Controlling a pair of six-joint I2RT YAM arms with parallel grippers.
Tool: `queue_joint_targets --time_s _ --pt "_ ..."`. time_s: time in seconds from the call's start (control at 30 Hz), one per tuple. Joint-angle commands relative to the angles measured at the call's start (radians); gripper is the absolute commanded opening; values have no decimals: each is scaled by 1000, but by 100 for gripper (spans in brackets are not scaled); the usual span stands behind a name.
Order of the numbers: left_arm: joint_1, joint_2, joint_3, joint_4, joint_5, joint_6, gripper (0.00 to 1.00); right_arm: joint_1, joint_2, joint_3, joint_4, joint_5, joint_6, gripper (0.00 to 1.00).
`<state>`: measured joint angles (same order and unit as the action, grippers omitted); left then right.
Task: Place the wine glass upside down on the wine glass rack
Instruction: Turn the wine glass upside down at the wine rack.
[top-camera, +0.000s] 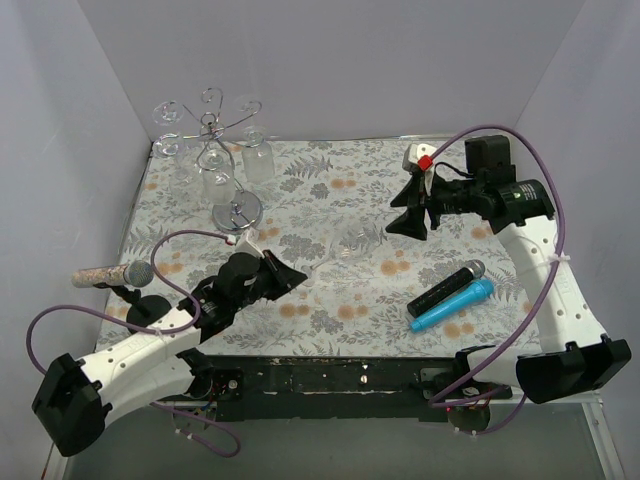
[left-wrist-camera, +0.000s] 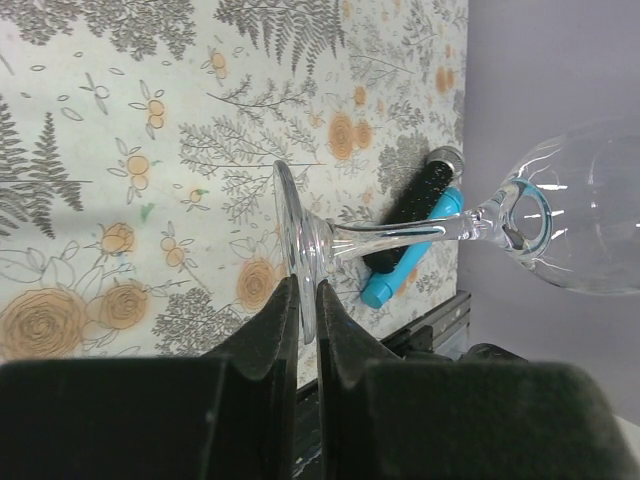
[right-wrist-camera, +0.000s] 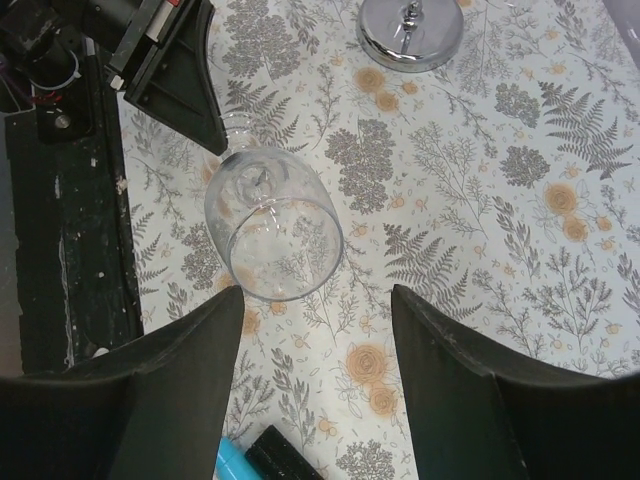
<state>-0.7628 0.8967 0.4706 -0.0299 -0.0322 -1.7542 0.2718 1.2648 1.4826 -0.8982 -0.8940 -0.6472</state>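
Currently held item: wine glass (left-wrist-camera: 400, 234), gripped by its round foot only (stem and bowl stand free of the fingers).
Left end effector (left-wrist-camera: 308, 292): closed narrow on the rim of the foot, with one finger (left-wrist-camera: 265, 335) on each face of the disc.
Glass attitude: roughly level, foot toward the left arm, open mouth toward the right arm. Whether the bowl touches the desk (top-camera: 330, 190) cannot be told.
Glass location: near the middle of the desk, well apart from the wine glass rack (top-camera: 212, 135) and not on it.
Right end effector (right-wrist-camera: 318, 300): jaws stand wide with nothing between them. It faces the mouth of the bowl, near the rim (the overhead view shows a gap between the two).
Rack location: far left part of the desk, upright, with its round shiny base on the fern-patterned cloth.
Rack load: hanging glasses (top-camera: 258, 158) sit bowl-down on the curled arms (exact count not clear).
Right front of desk: a black microphone (top-camera: 445, 287) and a blue microphone (top-camera: 452, 305) lie side by side, touching.
Left front of desk: a third microphone (top-camera: 112, 273) rests on a small black stand, just beside the left arm.
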Motion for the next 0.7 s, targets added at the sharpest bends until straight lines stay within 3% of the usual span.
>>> queue_joint_targets --time_s 0.0,0.67 --pt "3 -56 63 -67 -61 51 0 -20 -48 24 -25 13 -42 69" --pt "11 -73 212 -330 -127 258 0 -178 -113 64 -36 -52 -43 70"
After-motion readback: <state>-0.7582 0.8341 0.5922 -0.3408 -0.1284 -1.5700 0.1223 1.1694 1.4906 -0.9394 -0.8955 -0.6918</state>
